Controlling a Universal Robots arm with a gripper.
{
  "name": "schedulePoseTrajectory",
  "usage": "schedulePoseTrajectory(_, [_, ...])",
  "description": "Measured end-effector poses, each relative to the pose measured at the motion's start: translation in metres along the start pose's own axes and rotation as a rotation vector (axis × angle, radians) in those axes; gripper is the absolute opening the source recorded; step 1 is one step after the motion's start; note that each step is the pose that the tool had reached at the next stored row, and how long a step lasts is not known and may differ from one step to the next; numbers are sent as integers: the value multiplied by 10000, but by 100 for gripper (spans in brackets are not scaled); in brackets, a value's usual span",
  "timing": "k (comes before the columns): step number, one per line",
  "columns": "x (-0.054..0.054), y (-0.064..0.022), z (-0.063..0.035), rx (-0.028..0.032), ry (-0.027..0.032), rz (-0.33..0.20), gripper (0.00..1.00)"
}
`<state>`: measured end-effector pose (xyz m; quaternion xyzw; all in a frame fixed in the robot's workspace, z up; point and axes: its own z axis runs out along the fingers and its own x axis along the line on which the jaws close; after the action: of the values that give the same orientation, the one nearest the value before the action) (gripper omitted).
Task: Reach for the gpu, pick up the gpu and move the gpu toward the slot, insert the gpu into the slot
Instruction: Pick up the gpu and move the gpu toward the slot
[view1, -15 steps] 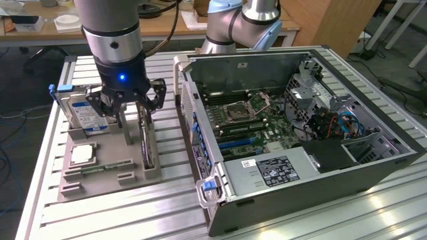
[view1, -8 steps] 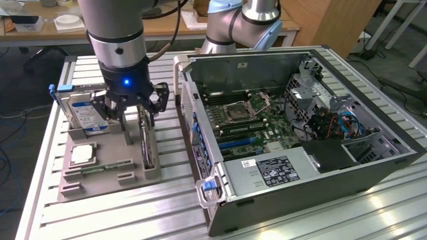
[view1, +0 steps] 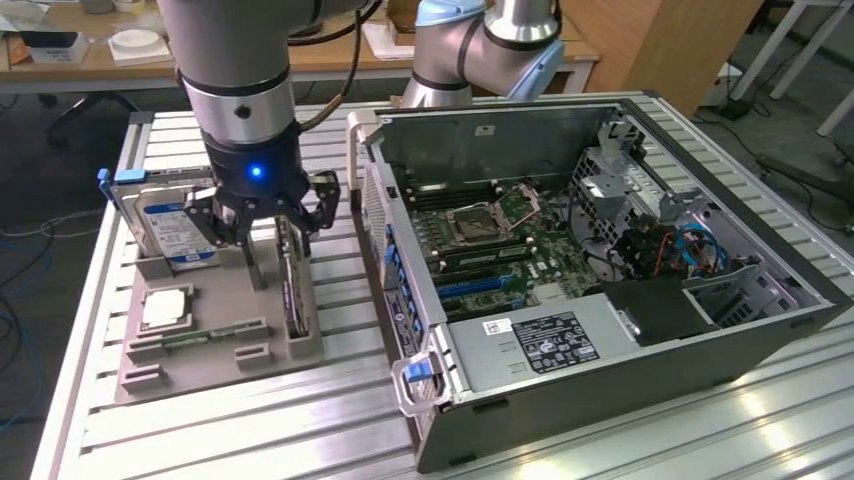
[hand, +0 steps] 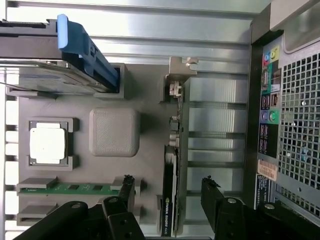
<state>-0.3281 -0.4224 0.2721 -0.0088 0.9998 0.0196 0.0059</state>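
Green card: the gpu (view1: 294, 290) — a thin flat green circuit card with a black cooler and a silver metal end piece. It stands on its long edge in a grey plastic holder tray (view1: 214, 372) on the silver ribbed metal table (view1: 267, 430).
Grabber: the black two-finger gripper (view1: 271, 232) hangs right over the gpu, pointing down.
Fingers: the black fingers (hand: 212, 195) are spread wide apart. One is on each flat side of the gpu. The wrist view shows a gap on both sides — nothing is pinched yet.
Which way the card lies: straight below the gripper, in the space between the fingers.
Long way of the card: in the exterior view it runs from far to near, side by side with the wall of the big black computer case (view1: 641, 370). The fingers stand across it, so they face its two flat sides.
Slot: the long narrow blue plastic slot (view1: 470, 287) sits on the green motherboard (view1: 534, 240) inside the open case. It is to the exterior view's right of the gpu, with the case wall between them.
Neighbours in the tray: a silver-and-blue hard drive (view1: 167, 225), a square silver chip (view1: 163, 308) and a small green memory stick (view1: 200, 335). All are on the far side of the gpu from the case.
Step, I think: reaching; the lift is not done.
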Motion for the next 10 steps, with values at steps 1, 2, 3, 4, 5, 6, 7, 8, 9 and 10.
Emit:
schedulePoseTrajectory(1, [0, -1, 12, 0, -1, 14, 65])
schedulePoseTrajectory(2, [0, -1, 26, 1, -1, 30, 65])
schedulePoseTrajectory(3, [0, -2, 41, 2, -2, 46, 65])
schedulePoseTrajectory(4, [0, -2, 56, 2, -2, 59, 65])
schedulePoseTrajectory(5, [0, -3, 71, 2, -3, 68, 65])
schedulePoseTrajectory(6, [1, -4, 88, 3, -2, 73, 65])
schedulePoseTrajectory(7, [1, -5, 107, 3, -2, 77, 65])
schedulePoseTrajectory(8, [1, -5, 126, 2, -3, 79, 65])
schedulePoseTrajectory(9, [1, -6, 144, 2, -4, 79, 65])
schedulePoseTrajectory(10, [1, -6, 162, 2, -4, 79, 65])
